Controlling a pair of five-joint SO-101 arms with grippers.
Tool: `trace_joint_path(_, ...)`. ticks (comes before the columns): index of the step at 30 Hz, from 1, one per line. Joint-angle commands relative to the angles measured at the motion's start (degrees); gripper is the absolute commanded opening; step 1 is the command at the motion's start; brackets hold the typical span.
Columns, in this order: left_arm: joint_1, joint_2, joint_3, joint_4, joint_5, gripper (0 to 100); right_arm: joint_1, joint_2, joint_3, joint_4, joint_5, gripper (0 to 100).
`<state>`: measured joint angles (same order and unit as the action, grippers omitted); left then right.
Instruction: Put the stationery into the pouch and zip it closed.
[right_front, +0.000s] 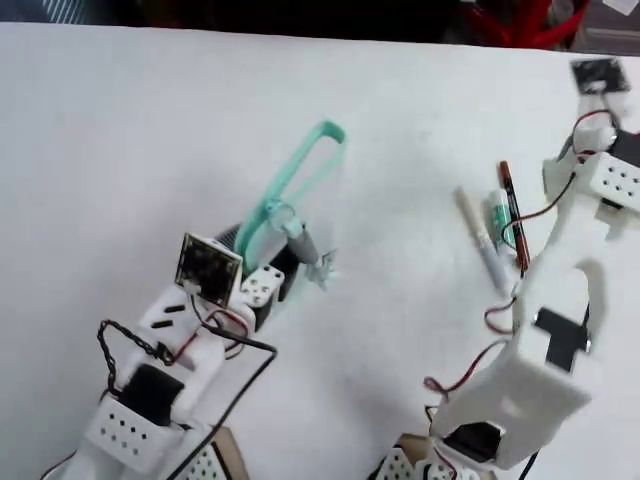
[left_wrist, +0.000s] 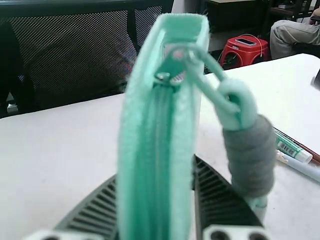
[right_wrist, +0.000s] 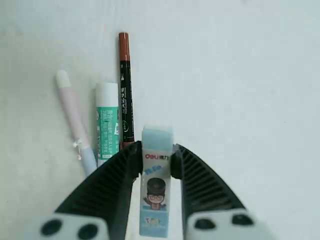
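Observation:
A teal pouch (right_front: 297, 188) stands on its long edge left of the table's middle, and my left gripper (left_wrist: 156, 171) is shut on it. The pouch (left_wrist: 157, 145) has its zip slider (left_wrist: 172, 55) at the far end, with a teal and grey pull (left_wrist: 248, 150) hanging to one side. My right gripper (right_wrist: 156, 149) is shut on a pale blue eraser (right_wrist: 156, 185). Just beyond it lie a pale pen (right_wrist: 75, 125), a green glue stick (right_wrist: 106, 122) and a brown marker (right_wrist: 125, 90). From above, the right arm (right_front: 550, 330) covers that gripper beside the marker (right_front: 513, 215).
A small black square part (right_front: 598, 75) of my right arm, its wrist camera, shows over the table's far right corner. A cardboard piece (right_front: 228, 455) sits by the left arm's base. Behind the table stand a mesh chair (left_wrist: 75, 55) and a red stool (left_wrist: 247, 47). White tabletop (right_front: 150, 130) stretches left and back.

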<state>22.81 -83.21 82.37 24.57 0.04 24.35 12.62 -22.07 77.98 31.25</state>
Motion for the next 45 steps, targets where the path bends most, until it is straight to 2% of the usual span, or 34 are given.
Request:
trace_joint_path(1,-0.84,-1.01,-1.58,0.09,0.88,15,-2.95,-12.0,-2.64,3.74,-5.01,1.8)
trace_joint_path(6,-0.75,-1.01,-1.58,0.18,1.05,19,-10.24,-24.22,-2.55,9.01,-13.71,1.8)
trace_joint_path(10,-0.75,-1.01,-1.58,0.18,1.05,19,-19.47,-32.31,-2.55,9.19,-18.99,1.8)
trace_joint_path(15,-0.66,-1.01,-1.58,0.18,1.05,19,-40.22,-39.96,-2.55,1.1,-28.92,1.8)
trace_joint_path(18,-0.66,-1.01,-1.58,0.18,1.05,19,-52.7,-40.75,-1.05,-4.79,-27.96,1.8)
trace_joint_path(20,-0.66,-1.01,-1.58,0.18,1.05,19,-56.84,-40.66,2.37,-8.75,-26.46,1.8)
trace_joint_path(27,-0.84,-1.01,-1.67,0.0,0.88,19,-57.1,-41.45,23.03,-25.98,-26.02,1.8)
trace_joint_path(37,-1.01,-1.01,-1.67,-0.26,0.79,19,-56.13,-53.14,34.46,-26.33,-25.93,1.8)
trace_joint_path(45,-1.01,-1.01,-1.67,-0.09,0.97,19,-53.93,-56.13,34.37,-28.44,-26.02,1.8)
